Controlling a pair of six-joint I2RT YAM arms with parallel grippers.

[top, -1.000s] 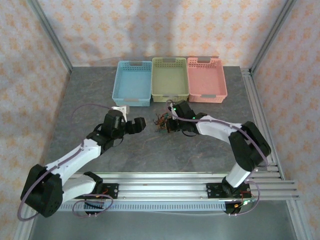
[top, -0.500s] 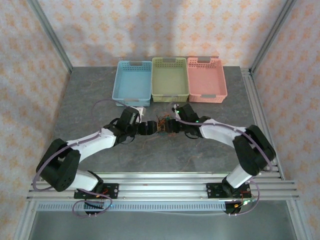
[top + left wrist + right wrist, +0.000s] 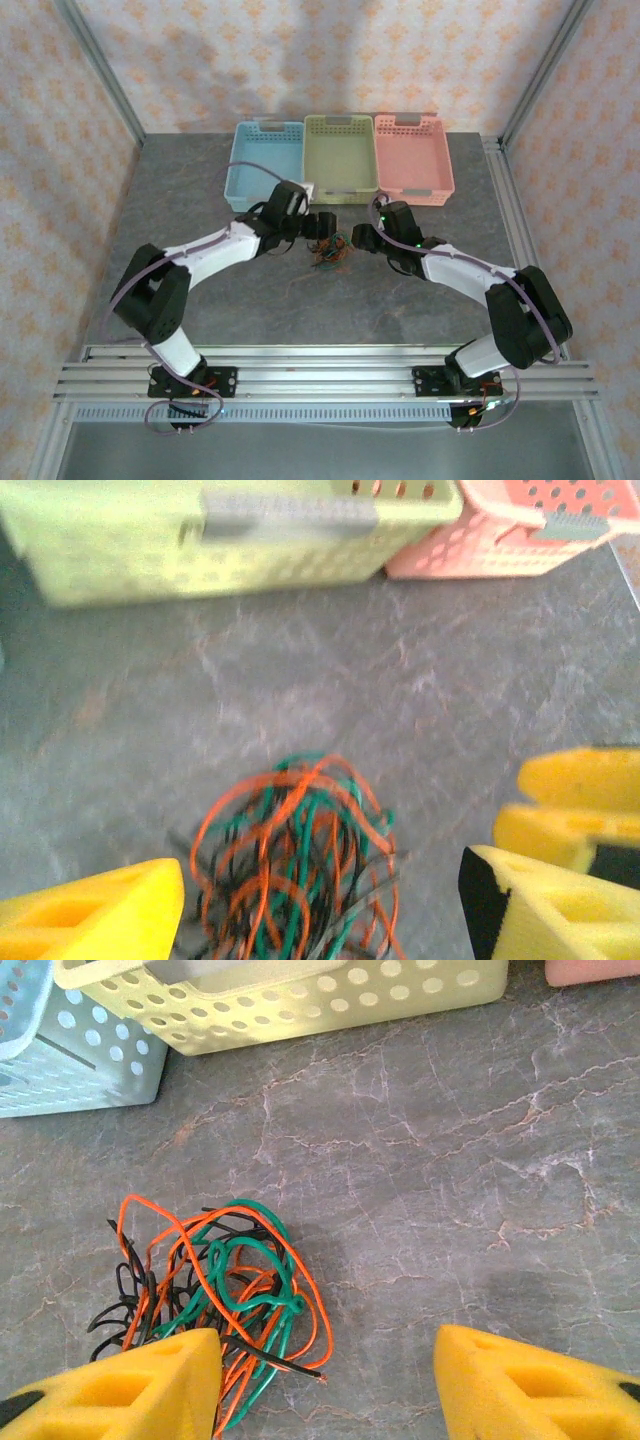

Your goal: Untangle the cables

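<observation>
Grey table bears cables partly behind right hand.

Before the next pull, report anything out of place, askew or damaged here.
Only the cables stand out: black, orange and green wires knotted in one clump before the green basket. It lines up squarely with the blue basket and pink basket; no damage visible.
</observation>
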